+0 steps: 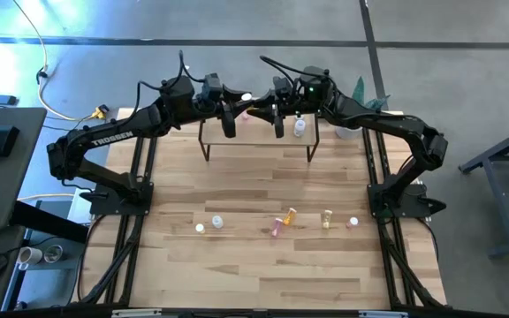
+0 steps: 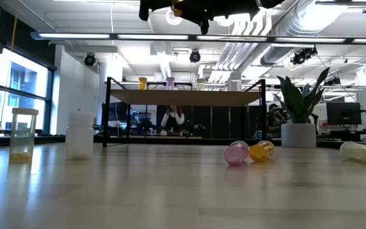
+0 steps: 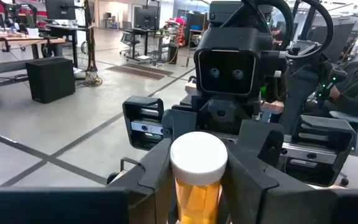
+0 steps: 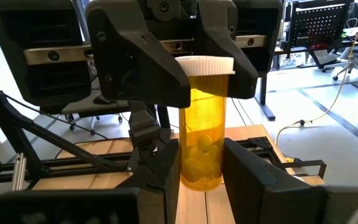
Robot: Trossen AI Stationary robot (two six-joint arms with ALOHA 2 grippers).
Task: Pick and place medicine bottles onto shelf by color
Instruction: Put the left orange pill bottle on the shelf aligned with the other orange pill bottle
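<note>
Both grippers meet high above the shelf (image 1: 259, 134) at the table's far middle, around one orange medicine bottle with a white cap (image 4: 202, 124). My left gripper (image 3: 197, 177) is shut on its upper part. My right gripper (image 4: 201, 174) is shut on its lower part. In the low view the shelf (image 2: 183, 97) carries several upright bottles: orange (image 2: 143, 83), pink (image 2: 169, 83), yellow (image 2: 200, 84) and white (image 2: 234, 84). Several more bottles are on the table near its front: three stand upright and the others lie on their sides. My left gripper pinches the orange bottle between its two fingers at the white cap and the top of the body (image 4: 194, 81). The bottle stands upright in the hold, lifted clear above the shelf. My right gripper has its two fingers (image 4: 166, 168) against opposite sides of the bottle's lower body (image 4: 202, 165), below the left gripper's fingers. It comes from the side opposite the left gripper. The bottle is upright and clear of the shelf.
On the table stand a clear bottle (image 2: 23, 133), a white one (image 2: 79, 135) and a pink one. Another pink one (image 2: 236, 152), an orange one (image 2: 261, 151) and a yellow one (image 2: 362, 152) lie on their sides. A potted plant (image 2: 299, 108) stands at the far right.
</note>
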